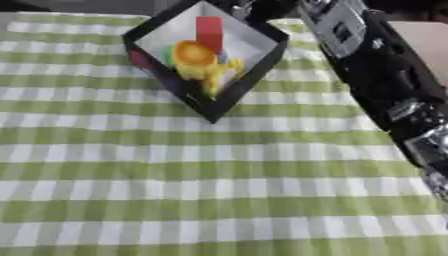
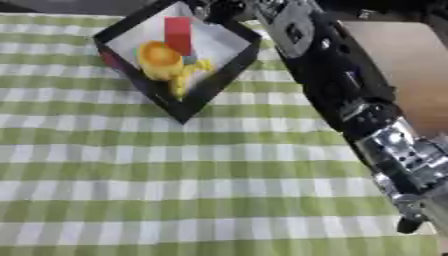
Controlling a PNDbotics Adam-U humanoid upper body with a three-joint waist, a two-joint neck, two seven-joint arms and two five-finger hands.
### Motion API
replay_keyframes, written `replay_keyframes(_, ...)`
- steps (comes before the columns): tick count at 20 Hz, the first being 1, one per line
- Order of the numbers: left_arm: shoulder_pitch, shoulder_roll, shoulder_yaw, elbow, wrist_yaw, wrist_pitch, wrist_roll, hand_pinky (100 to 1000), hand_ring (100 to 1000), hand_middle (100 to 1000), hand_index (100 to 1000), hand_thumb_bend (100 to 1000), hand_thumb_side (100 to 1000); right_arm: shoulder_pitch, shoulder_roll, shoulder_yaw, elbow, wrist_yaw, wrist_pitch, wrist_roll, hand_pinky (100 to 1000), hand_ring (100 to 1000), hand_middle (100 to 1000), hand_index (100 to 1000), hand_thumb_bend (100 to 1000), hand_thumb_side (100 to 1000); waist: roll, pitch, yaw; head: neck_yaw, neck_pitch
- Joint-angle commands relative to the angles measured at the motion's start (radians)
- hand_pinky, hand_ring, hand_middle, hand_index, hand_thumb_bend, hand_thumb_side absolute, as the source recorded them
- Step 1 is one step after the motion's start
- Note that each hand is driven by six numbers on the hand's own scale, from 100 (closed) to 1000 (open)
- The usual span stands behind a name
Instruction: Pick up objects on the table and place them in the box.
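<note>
A black box (image 1: 211, 113) with a white inside stands at the far middle of the table, turned corner-on. Inside lie a red block (image 1: 209, 31), an orange round thing (image 1: 194, 52), a yellow thing (image 1: 211, 73) and a bit of green (image 1: 165, 55). My right arm (image 2: 325, 65) comes in from the lower right and stretches up along the right side. My right hand (image 2: 225, 9) shows only as a dark shape at the top edge, just past the box's far corner. What it holds, if anything, is hidden. My left hand shows in no view.
A green and white checked cloth (image 1: 175, 180) covers the table, with no loose objects visible on it. The table's right edge runs beside my arm, with a tan surface (image 2: 411, 70) beyond it.
</note>
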Motion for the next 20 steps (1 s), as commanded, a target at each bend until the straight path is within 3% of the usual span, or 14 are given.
replay_keyframes(1, 0.0, 0.024, 0.011, -0.009, -0.004, -0.001, 0.006, 836, 771, 771, 832, 283, 684, 0.039, -0.095, -0.037, -0.182, -0.151, 0.072, -0.052, 855, 836, 710, 812, 100, 217, -0.002, -0.042, -0.007, 0.014, 0.005)
replay_keyframes(3, 0.001, 0.019, 0.012, -0.006, -0.006, 0.001, 0.008, 835, 771, 771, 830, 283, 687, 0.117, -0.118, -0.066, -0.293, -0.258, 0.095, -0.067, 854, 837, 710, 807, 100, 306, 0.001, -0.041, -0.017, 0.021, 0.003)
replay_keyframes(5, 0.0, 0.012, 0.012, -0.005, -0.006, 0.003, 0.009, 835, 771, 771, 830, 284, 688, 0.196, -0.115, -0.112, -0.388, -0.369, 0.117, -0.102, 844, 818, 684, 791, 100, 324, 0.005, -0.038, -0.024, 0.027, 0.001)
replay_keyframes(10, -0.006, 0.001, 0.016, 0.0, -0.004, 0.003, 0.013, 834, 770, 768, 826, 283, 688, 0.387, -0.091, -0.204, -0.545, -0.609, 0.102, -0.33, 837, 800, 667, 779, 100, 475, 0.017, -0.031, -0.039, 0.048, -0.001)
replay_keyframes(12, -0.008, -0.002, 0.017, 0.004, -0.003, 0.003, 0.015, 834, 769, 767, 825, 284, 688, 0.463, -0.072, -0.236, -0.583, -0.633, 0.095, -0.389, 828, 789, 665, 782, 100, 564, 0.02, -0.029, -0.045, 0.056, -0.002)
replay_keyframes(15, -0.005, -0.007, 0.018, 0.011, 0.001, 0.002, 0.017, 833, 769, 767, 823, 284, 692, 0.57, -0.031, -0.28, -0.632, -0.595, 0.102, -0.435, 836, 798, 675, 789, 100, 666, 0.026, -0.027, -0.053, 0.07, -0.001)
replay_keyframes(20, -0.003, -0.016, 0.019, 0.02, 0.006, 0.003, 0.018, 832, 769, 767, 823, 283, 693, 0.685, -0.008, -0.301, -0.655, -0.605, 0.077, -0.444, 854, 816, 690, 802, 100, 685, 0.038, -0.031, -0.055, 0.083, 0.003)
